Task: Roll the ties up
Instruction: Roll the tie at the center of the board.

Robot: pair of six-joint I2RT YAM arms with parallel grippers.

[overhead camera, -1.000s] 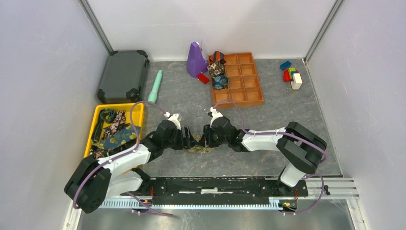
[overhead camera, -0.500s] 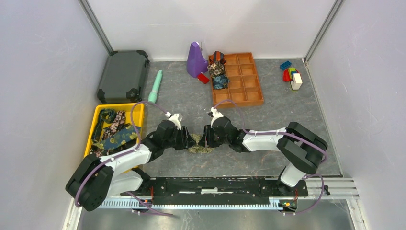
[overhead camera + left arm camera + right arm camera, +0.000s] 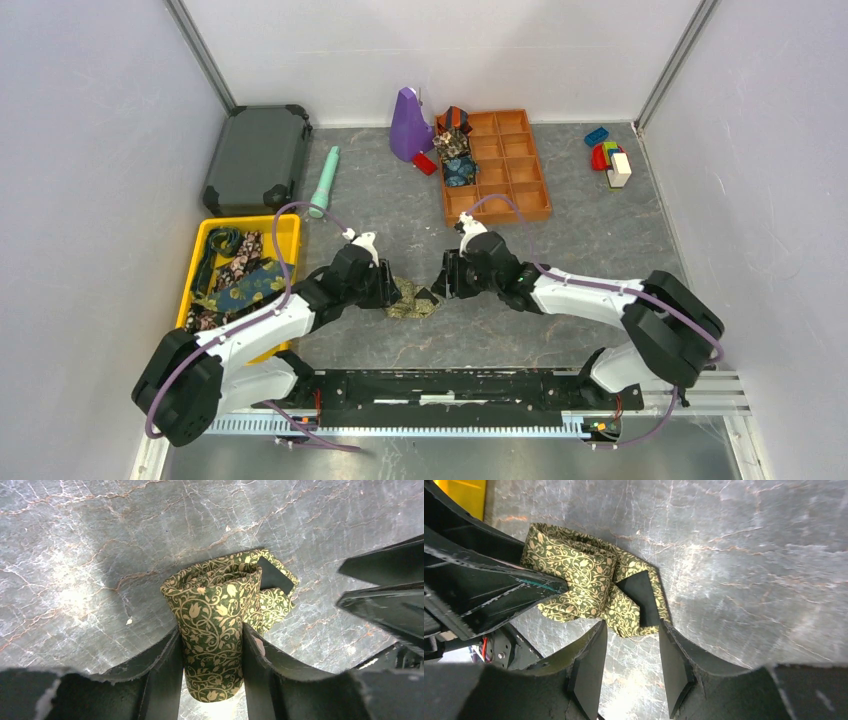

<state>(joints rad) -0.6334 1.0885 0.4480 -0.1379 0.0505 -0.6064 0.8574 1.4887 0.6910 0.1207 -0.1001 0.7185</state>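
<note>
The left jaws are clamped on the olive-gold tie, one finger pressed against each side of its rolled coil. The coil sits deep in the gap and its spiral end pokes out past the fingertips. The right jaws stand apart and grip nothing. The tie's loose tail, with a black patch on it, lies on the table right at the mouth of their gap. Whether it brushes a finger, I cannot tell.

There is one tie between the arms, partly rolled, at the near middle of the table. The left jaws are on its left and the right jaws are just beside it on the right.

More ties lie tangled in the one yellow bin at the left edge, too heaped to count. The one orange tray at the back seems to hold three rolled coils in its left column.

Also on the table are one teal cylinder, one dark case, one purple object and a small cluster of toy blocks in the far right corner.
</note>
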